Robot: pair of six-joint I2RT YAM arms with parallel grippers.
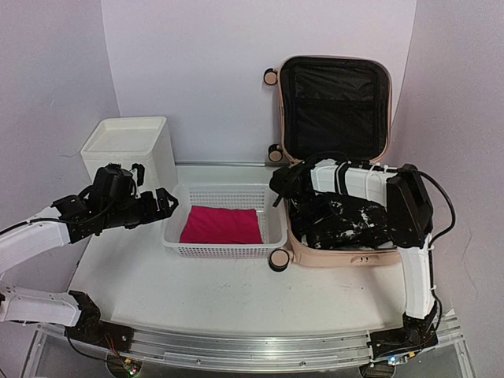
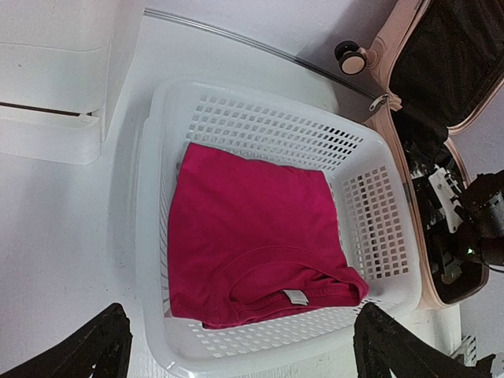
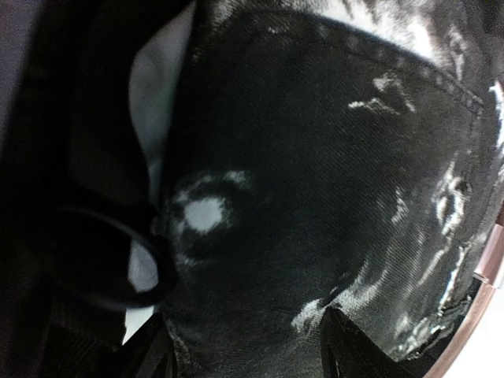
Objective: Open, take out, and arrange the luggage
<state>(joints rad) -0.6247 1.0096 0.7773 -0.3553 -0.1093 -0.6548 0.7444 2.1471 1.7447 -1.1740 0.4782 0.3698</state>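
Note:
The pale pink luggage [image 1: 339, 257] lies open at the right, its black-lined lid [image 1: 335, 102] standing upright against the back wall. A black garment with white splashes [image 1: 350, 220] fills its lower half. My right gripper [image 1: 299, 206] reaches down into it. In the right wrist view its fingers [image 3: 346, 346] stand part-way apart, not yet closed on that black cloth [image 3: 315, 157], with the pink rim [image 3: 490, 276] at the edge. My left gripper [image 1: 169, 203] hovers open and empty at the basket's left end [image 2: 242, 319].
A white mesh basket [image 1: 224, 250] sits between the arms and holds a folded magenta shirt [image 2: 252, 228]. A white plastic bin [image 1: 130, 150] stands at the back left. The suitcase's wheels [image 1: 279, 260] nearly touch the basket.

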